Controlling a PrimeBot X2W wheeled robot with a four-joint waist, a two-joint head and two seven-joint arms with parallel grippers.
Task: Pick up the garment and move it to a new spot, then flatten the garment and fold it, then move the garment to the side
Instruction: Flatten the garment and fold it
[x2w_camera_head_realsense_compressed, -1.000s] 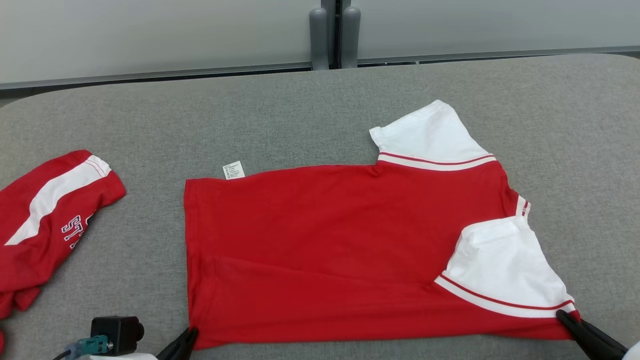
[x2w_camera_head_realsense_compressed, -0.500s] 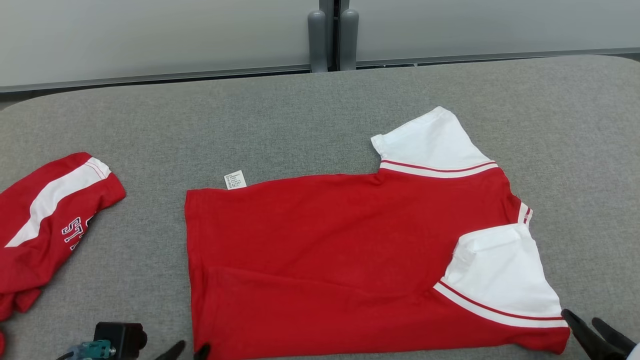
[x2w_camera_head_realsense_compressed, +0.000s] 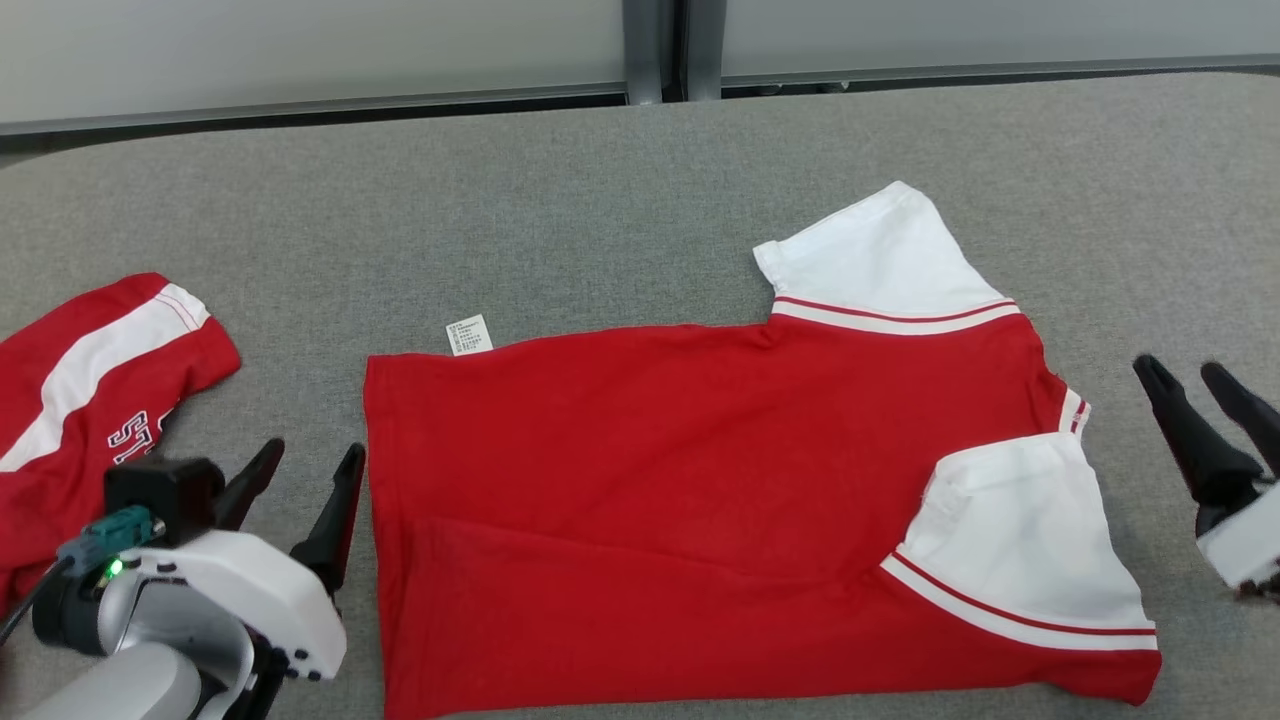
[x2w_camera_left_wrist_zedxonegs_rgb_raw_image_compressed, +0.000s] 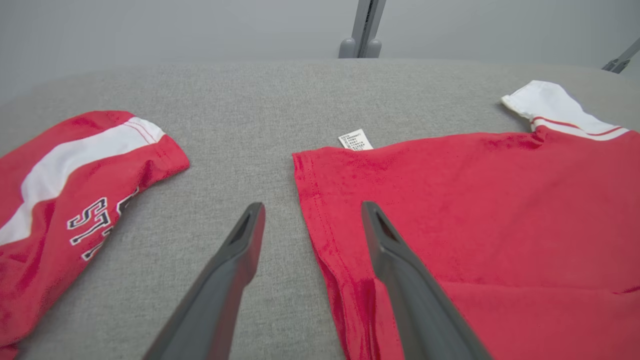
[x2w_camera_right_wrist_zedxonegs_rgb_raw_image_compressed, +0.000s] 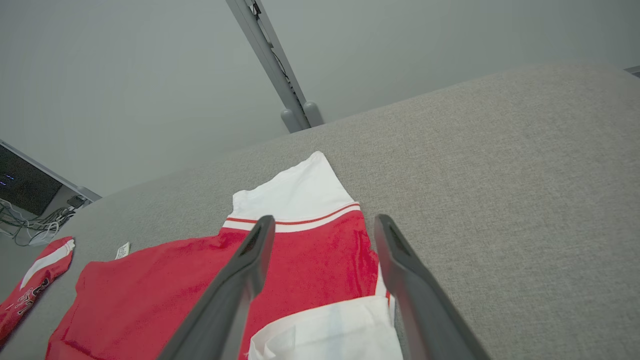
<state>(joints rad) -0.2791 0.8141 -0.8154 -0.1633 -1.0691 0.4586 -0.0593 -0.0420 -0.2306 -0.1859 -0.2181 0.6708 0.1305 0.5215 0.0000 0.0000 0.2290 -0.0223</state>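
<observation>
Item: garment, red short-sleeved shirt with white sleeves and red-and-white striped trim. Location: middle to right of the grey fabric tabletop, lying spread out sideways, hem toward the robot's left, sleeves toward its right. Condition: mostly flat; a shallow crease runs across the near part of the red body. Far sleeve sticks out away from the robot onto the tabletop; near sleeve lies folded in over the red body. A small white care label pokes out at the far corner of the hem. Left pincer: fingers spread apart, poised just beside the hem edge at the near left; in the left wrist view one finger shows over bare tabletop and the other over the hem, with no cloth pinched. Right pincer: fingers spread apart, out to the right of the collar end and apart from the cloth; in the right wrist view its fingers frame the far sleeve and the shoulder. Other stock: a second red garment with a white stripe and outlined lettering, bunched at the left edge of the tabletop, well apart from the shirt. Background: two grey posts against a pale wall beyond the far edge.
</observation>
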